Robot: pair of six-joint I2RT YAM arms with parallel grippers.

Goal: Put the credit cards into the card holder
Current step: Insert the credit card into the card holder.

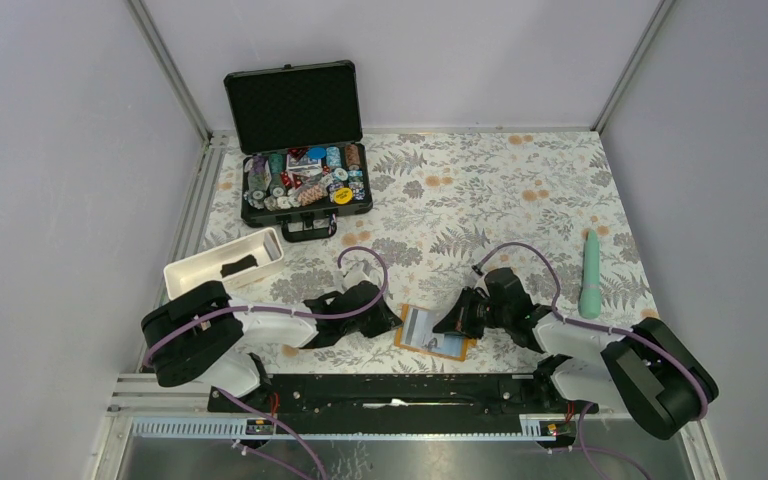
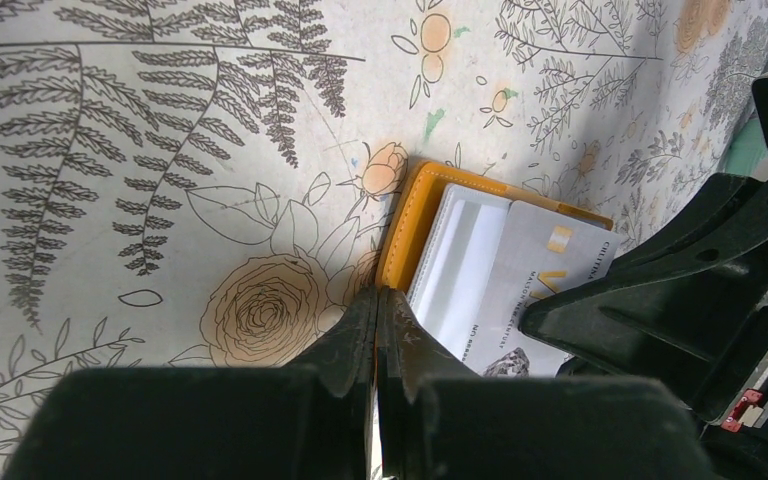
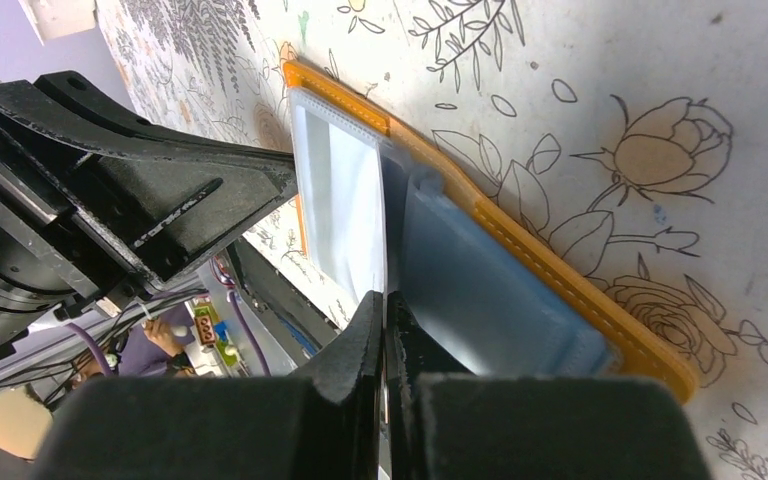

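At the near middle of the worktop (image 1: 520,200), between my two arms:

- **My left fingers** (image 2: 365,322): pressed together on the orange rim of the card holder (image 2: 405,235).
- **My right fingers** (image 3: 368,325): also pressed together, tips at the edge of a clear sleeve (image 3: 345,200). I could not tell whether that film was nipped between them.
- **Card holder:** lay open and flat, sleeves upward. I judged it light, limp at the fold, and likely to slide on the cloth if pushed from one side only. It was best steadied at the stitched rim.
- **Pale card** (image 2: 550,270): lay over the sleeves. Whether it was tucked in or only resting on top was unclear. I judged it thin, stiff and slick, awkward to lift from flat, so best pinched by one edge.
- **Sleeve:** I judged it soft and flimsy, prone to buckle.
- **Surface:** a floral printed cloth, lying flat.
- **Room:** a black case (image 1: 305,180) of chips stood open at the far left, with a white tray (image 1: 230,281) in front of it. A green wand (image 1: 591,272) lay at the right, well apart. Grey walls closed in three sides.
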